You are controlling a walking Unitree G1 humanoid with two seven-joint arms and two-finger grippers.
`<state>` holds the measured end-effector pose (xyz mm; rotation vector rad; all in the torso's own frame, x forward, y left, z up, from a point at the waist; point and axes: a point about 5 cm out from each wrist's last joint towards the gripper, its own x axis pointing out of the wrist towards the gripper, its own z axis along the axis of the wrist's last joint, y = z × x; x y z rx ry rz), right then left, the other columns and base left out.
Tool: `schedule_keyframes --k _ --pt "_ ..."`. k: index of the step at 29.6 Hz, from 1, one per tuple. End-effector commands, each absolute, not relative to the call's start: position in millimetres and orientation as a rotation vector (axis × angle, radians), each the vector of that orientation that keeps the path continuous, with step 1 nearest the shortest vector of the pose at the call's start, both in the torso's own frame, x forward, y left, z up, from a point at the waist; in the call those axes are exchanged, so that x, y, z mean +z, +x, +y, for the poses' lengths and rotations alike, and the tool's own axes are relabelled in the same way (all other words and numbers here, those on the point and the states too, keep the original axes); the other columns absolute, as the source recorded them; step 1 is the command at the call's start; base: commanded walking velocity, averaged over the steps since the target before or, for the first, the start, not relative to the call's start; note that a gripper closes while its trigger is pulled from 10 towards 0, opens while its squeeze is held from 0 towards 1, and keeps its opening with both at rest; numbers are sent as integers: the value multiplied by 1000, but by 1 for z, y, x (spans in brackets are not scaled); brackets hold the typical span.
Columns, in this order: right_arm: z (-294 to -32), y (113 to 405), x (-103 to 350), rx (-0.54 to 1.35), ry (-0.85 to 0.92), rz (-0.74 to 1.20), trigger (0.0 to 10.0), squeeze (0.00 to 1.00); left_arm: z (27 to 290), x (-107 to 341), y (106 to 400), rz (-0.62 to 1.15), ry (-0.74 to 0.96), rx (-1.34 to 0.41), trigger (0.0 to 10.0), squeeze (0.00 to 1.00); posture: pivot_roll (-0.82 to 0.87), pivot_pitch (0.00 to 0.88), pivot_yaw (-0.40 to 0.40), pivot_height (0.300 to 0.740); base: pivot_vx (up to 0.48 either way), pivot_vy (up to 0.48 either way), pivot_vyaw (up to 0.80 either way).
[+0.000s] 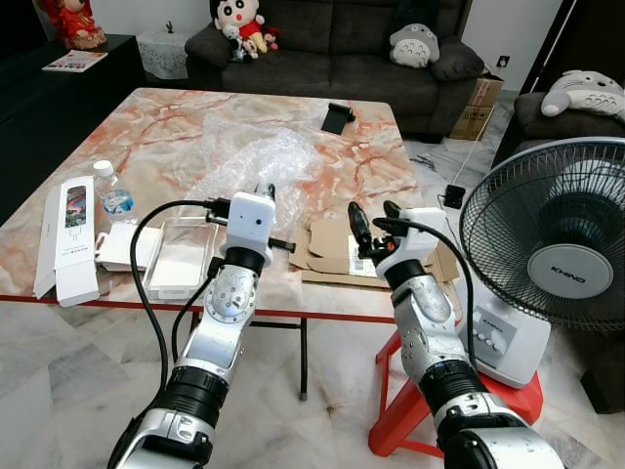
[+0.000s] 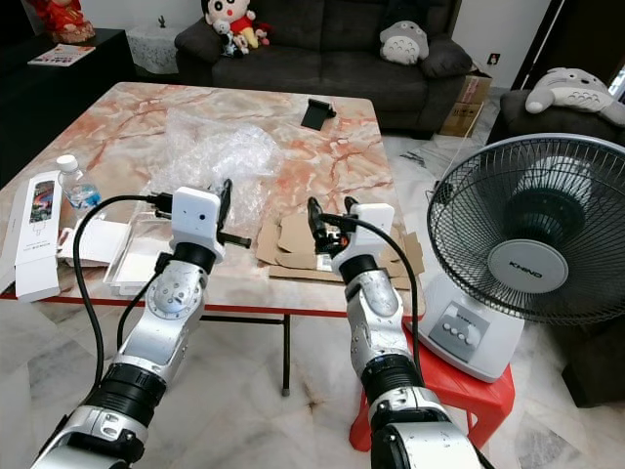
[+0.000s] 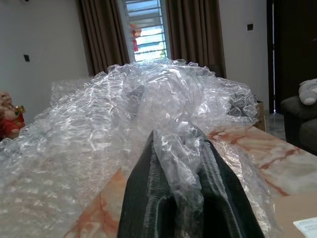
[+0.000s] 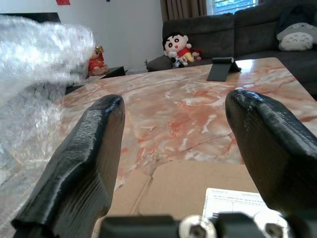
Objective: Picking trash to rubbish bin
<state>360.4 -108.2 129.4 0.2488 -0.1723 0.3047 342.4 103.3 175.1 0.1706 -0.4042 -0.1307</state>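
While the left claw [image 3: 181,198] reaches over the near edge of the marble table [image 1: 176,117], its two black fingers are drawn close together with a fold of the clear bubble wrap [image 1: 259,161] pinched between them. In the left wrist view the plastic bunches up out of the narrow gap between the fingers [image 3: 143,193] and spreads away in a big crinkled heap. From the head camera, the wrap lies across the middle of the table, its near end at the left claw, which is mostly hidden there behind the white wrist housing.

The right claw [image 4: 173,148] hangs just above a flattened piece of cardboard [image 1: 332,249] at the table's front edge. Its fingers [image 4: 84,168] stand wide apart and hold nothing; between them the right wrist view shows the cardboard with a white label [image 4: 233,201] and the marble beyond.

To the left of the left arm, a clear plastic tray [image 1: 181,256] lies on the table, with a white packet [image 1: 122,244] beside it, then a long white box [image 1: 70,234] and a small water bottle [image 1: 112,191]. A black phone stand [image 1: 338,117] sits near the far edge. Right of the table, a standing fan [image 1: 562,244] rests on a red stool [image 1: 488,401]. A dark sofa [image 1: 332,39] with soft toys [image 1: 244,21] stands behind.
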Motion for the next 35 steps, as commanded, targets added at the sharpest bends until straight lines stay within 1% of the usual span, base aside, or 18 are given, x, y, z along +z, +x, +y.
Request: schedule_keyframes --k 1,11,19,24,35 --pt "-112 362 135 293 247 -197 10000 0 105 176 343 -411 163 -125 10000 0 -99 0 -73 740 0 0 0" --pt "-122 362 132 252 235 -190 10000 0 110 171 342 -412 165 -104 10000 0 -103 0 -71 740 0 0 0" --pt "-136 362 131 208 223 -187 10000 0 114 170 340 -419 173 -96 10000 0 -102 0 -73 740 0 0 0" --pt "-143 363 130 186 213 -185 10000 0 116 171 341 -422 175 -91 10000 0 -104 0 -74 740 -287 0 0" --pt "-142 363 130 182 216 -183 10000 0 116 170 341 -419 179 -85 10000 0 -105 0 -75 740 -323 0 0"
